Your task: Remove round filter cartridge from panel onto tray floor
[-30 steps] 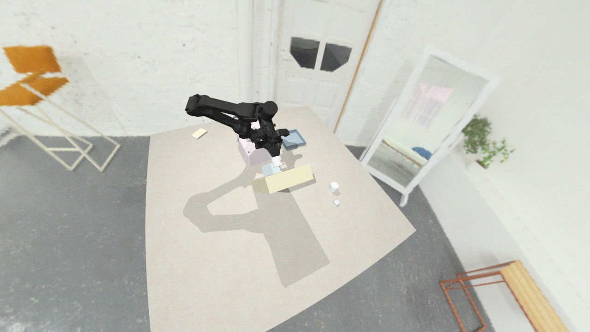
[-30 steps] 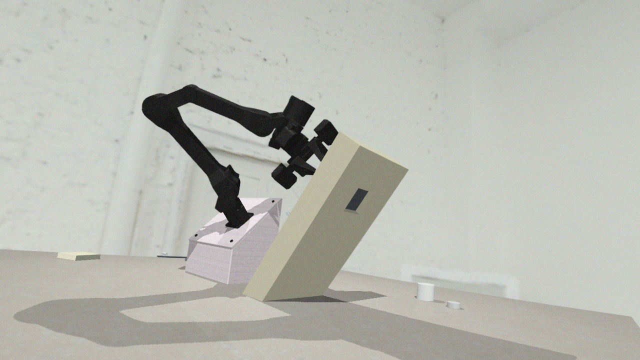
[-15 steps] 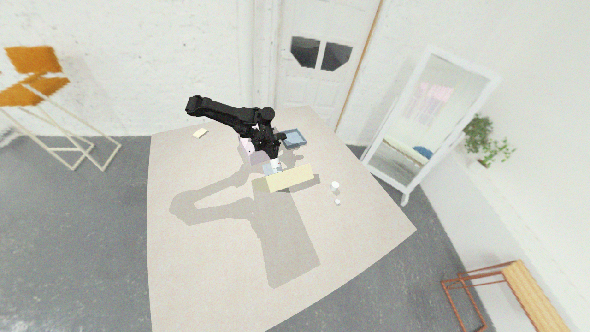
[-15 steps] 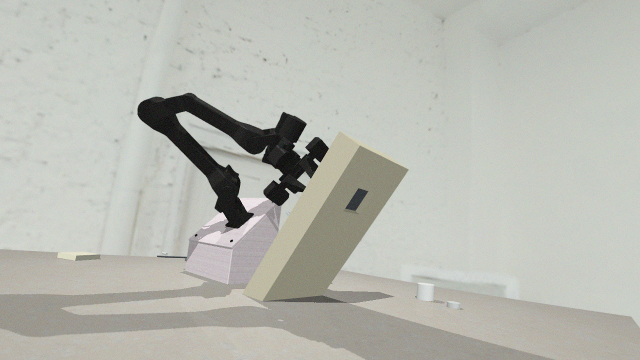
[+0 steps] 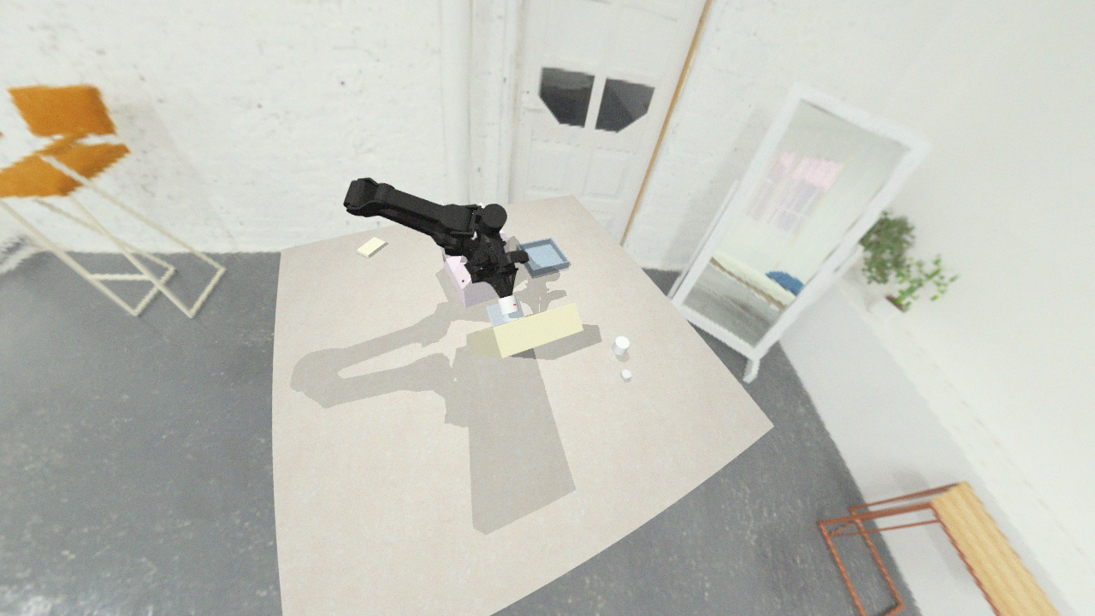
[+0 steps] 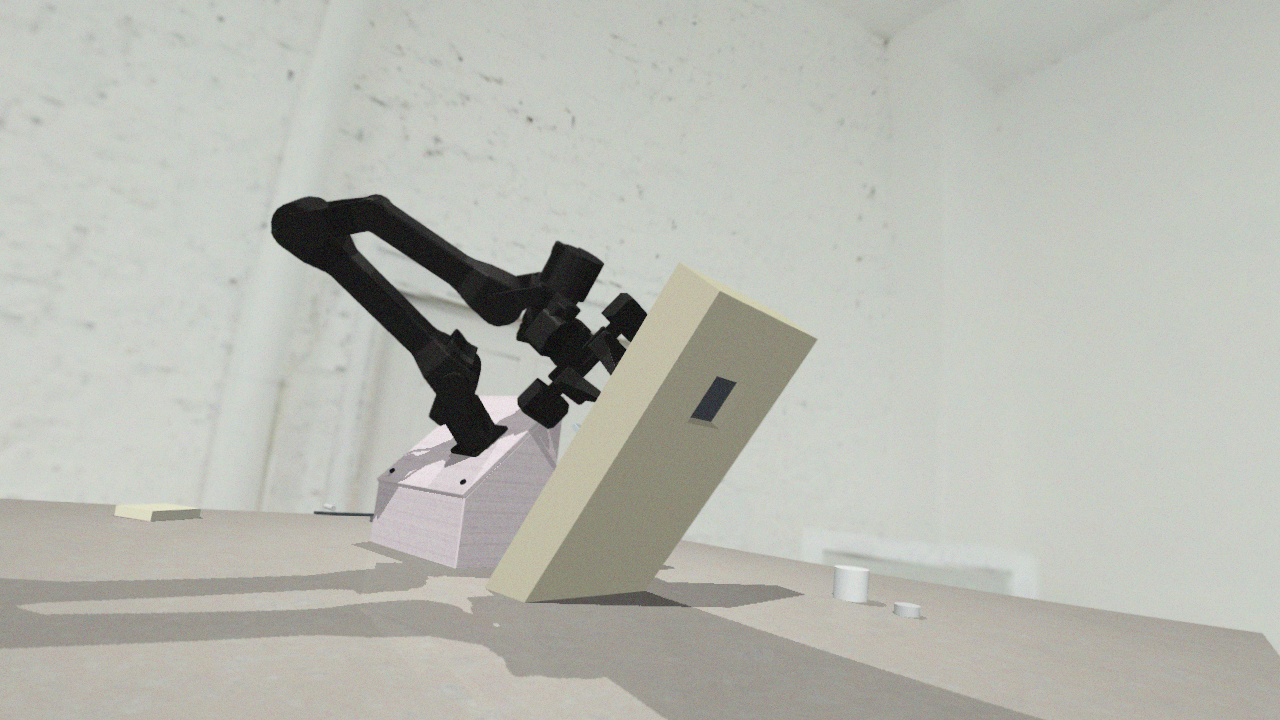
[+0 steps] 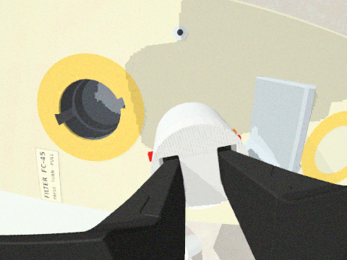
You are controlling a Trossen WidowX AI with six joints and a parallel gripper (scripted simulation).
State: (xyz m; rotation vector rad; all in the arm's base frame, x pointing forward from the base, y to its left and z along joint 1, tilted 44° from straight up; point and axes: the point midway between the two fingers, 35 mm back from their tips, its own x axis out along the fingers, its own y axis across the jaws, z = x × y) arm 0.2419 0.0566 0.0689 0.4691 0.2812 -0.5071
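Wrist view alone shows the hand (image 7: 198,161) gripping the cartridge (image 7: 193,137) beside its vacated socket (image 7: 91,108) (yellow-ringed).

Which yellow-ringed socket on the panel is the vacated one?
The yellow ring at left in the wrist view, above the FILTER FC-45 label: its bore is dark and hollow. The filter cartridge sits between the gripper fingers; the other ring is cropped at right.

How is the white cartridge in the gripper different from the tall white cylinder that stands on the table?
The filter cartridge is off the table, pinched between the gripper fingers; the tall white cylinder stands upright on the table, untouched. The cartridge shows small red marks at its sides; the cylinder looks plain. Both are white and round.
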